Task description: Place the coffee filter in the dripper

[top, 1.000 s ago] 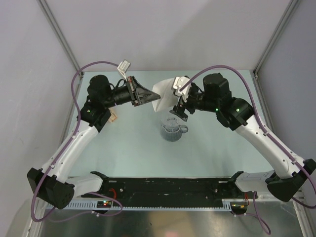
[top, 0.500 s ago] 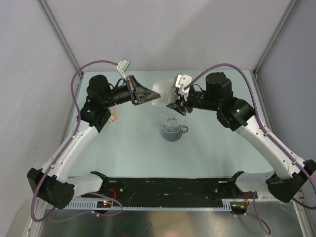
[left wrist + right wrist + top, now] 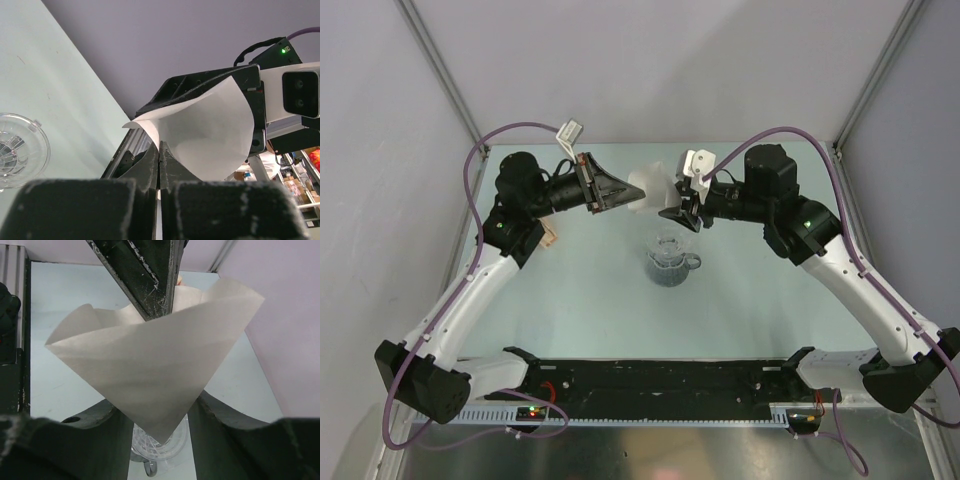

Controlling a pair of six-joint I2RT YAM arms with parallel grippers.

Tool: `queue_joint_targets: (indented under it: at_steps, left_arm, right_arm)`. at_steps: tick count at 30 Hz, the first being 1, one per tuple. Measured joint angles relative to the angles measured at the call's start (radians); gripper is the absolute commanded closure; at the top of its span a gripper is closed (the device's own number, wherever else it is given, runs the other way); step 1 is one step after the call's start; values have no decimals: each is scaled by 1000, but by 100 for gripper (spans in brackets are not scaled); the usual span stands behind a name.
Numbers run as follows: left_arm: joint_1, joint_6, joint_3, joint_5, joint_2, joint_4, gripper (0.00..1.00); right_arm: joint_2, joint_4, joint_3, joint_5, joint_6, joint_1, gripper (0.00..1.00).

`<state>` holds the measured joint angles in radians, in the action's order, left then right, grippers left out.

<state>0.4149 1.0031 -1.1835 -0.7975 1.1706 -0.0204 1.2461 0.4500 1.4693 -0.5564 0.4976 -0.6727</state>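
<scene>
The dripper point(image 3: 670, 264) sits on a glass carafe below both tools. Above it, the left tool point(image 3: 159, 150) pinches the coffee filter point(image 3: 210, 135) by its rim. The right tool point(image 3: 159, 412) stands half-spread around the cone, though I can't tell if it's touching. If both pull, the paper could tear or crumple.

the dripper point(image 3: 671, 264) stands on a glass carafe on the table point(image 3: 750, 310), with open room on every side. just behind it, the left gripper point(image 3: 624, 199) and right gripper point(image 3: 673, 206) meet around the filter point(image 3: 648, 186), blocking that approach.
</scene>
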Motion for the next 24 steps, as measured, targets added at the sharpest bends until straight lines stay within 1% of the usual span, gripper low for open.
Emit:
queue_joint_targets:
  at_steps: [4,6,10,13,16,18,24]
  left_arm:
    - [2,-1,0,0,0,0,100]
    - [4,-5,0,-1,0,0,100]
    - [11,-14,0,-3,0,0,100]
    - [15,-20,0,-4,0,0,100]
    - [15,-32,0,-11,0,0,100]
    - [16,-39,0,-14,0,0,100]
    - [22,-57,0,-18,0,0,100]
  right_arm:
    - [0,0,0,-14,-3,0,41]
    - [0,0,0,-18,-8,0,40]
    - [0,0,0,-20,-12,-2,40]
    - [0,0,0,-25,-17,-2,33]
    - [0,0,0,-29,-26,-1,31]
    - [0,0,0,-30,-31,0,34]
    - [0,1,0,-44,-40,3,47]
